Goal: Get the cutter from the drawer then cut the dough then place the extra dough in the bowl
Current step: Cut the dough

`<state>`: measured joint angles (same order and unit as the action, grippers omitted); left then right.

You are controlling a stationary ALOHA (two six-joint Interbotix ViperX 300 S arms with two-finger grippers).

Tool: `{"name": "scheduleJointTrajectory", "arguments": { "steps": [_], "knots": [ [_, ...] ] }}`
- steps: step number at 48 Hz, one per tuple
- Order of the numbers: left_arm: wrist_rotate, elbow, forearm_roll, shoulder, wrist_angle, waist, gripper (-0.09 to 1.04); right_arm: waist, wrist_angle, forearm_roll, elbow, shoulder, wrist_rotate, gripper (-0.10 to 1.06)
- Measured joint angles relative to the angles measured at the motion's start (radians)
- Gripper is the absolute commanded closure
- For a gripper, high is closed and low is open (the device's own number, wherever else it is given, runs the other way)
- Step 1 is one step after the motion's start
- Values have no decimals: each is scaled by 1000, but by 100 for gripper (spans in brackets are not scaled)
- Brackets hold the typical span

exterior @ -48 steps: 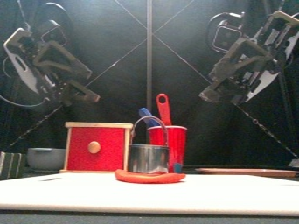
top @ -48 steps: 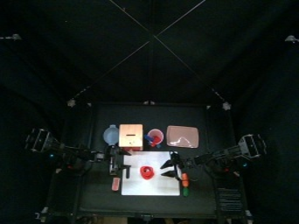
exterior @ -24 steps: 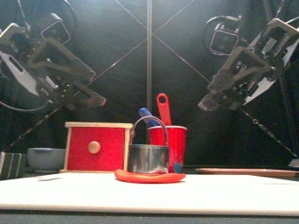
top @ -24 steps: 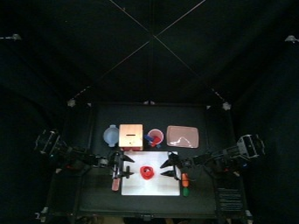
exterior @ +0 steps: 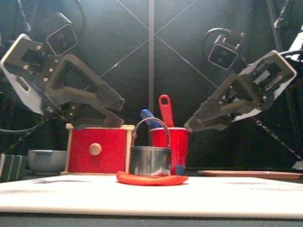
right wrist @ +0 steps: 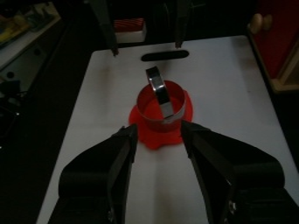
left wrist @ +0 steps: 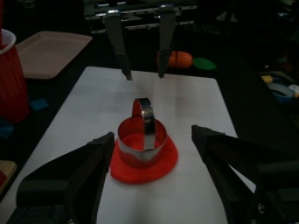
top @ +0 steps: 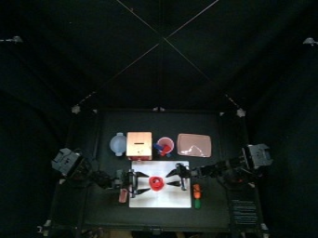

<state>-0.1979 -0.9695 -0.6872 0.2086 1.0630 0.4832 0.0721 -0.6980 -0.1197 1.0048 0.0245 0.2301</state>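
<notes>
The round metal cutter with a flat metal strap handle [exterior: 151, 160] stands on the flat red disc of dough [exterior: 151, 179]. The dough lies near the middle of the white cutting board [top: 140, 198] on the black desk [top: 99, 209]. The left hand [left wrist: 152, 133] hangs just left of the cutter and the right hand [right wrist: 156, 129] just right of it. Both are spread wide and empty, touching nothing, with the cutter between them. The blue-grey bowl [top: 119, 143] sits at the far left, beside the pale wooden box with a red drawer front [top: 139, 142], and is well apart from the dough.

From this, the cutter looks to be out of the drawer already, and the step in hand is either pressing it down or stripping off the outer ring. The hands face each other closely, so they could clash if both close in together. A nudge on the upright handle could slide the cutter and smear the cut. The soft rim may tear, cling to the metal, or sag and drop on the long carry past the box to the bowl.
</notes>
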Motion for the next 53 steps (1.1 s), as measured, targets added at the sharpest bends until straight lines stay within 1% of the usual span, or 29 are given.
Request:
{"name": "scheduleJointTrajectory", "arguments": {
  "steps": [5,9,14,21,29,41,53],
  "knots": [
    [-69,37,-107,21,8,37,-6,-8,-37,6,-3,23,-26,16],
    [-112,63,-179,40,8,55,-6,-12,-52,6,-12,38,-31,16],
    [-135,92,-236,61,8,66,-6,-14,-58,2,-35,61,-32,16],
    [-133,115,-252,92,9,66,-5,-14,-60,-15,-66,94,-32,16],
    [-132,140,-261,118,9,67,-1,-14,-60,-17,-86,126,-32,16],
    [-133,143,-270,123,9,67,0,-23,-60,-17,-98,127,-31,17],
    [-135,150,-270,130,11,66,0,-23,-60,-17,-104,140,-32,17]
  ]
}}
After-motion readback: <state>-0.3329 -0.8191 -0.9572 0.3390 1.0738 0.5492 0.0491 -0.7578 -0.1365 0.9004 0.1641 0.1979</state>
